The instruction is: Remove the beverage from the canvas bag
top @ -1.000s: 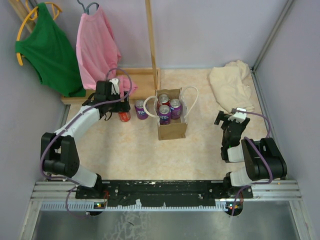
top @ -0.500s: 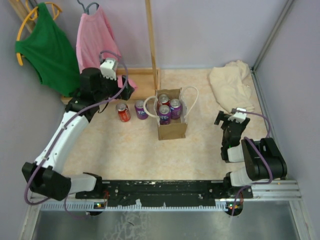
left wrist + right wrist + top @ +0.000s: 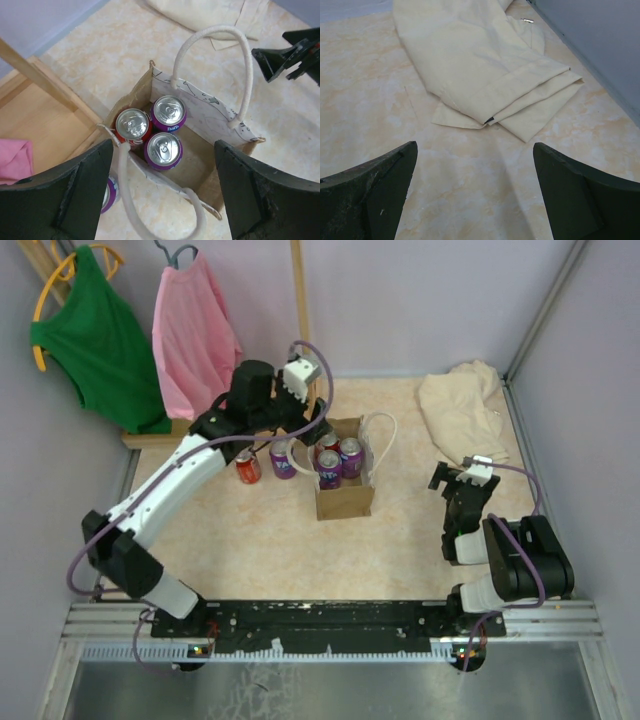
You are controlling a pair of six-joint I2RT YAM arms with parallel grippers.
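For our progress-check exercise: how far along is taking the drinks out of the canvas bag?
Done: a red can and a purple can stand on the table beside the canvas bag. In hand: left gripper, open, hovers over the bag. Left: three cans inside.

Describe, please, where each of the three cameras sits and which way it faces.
Top external: above and behind the arm bases, looking down on the marbled table; both arms, left gripper and right gripper show.
Left wrist: on the left arm, looking down into the tan-brown canvas bag holding three drink cans; its fingers frame the view.
Right wrist: low over the table, facing the folded cream cloth; its fingers fill the lower corners.
Shared: top and left wrist both show bag and cans.
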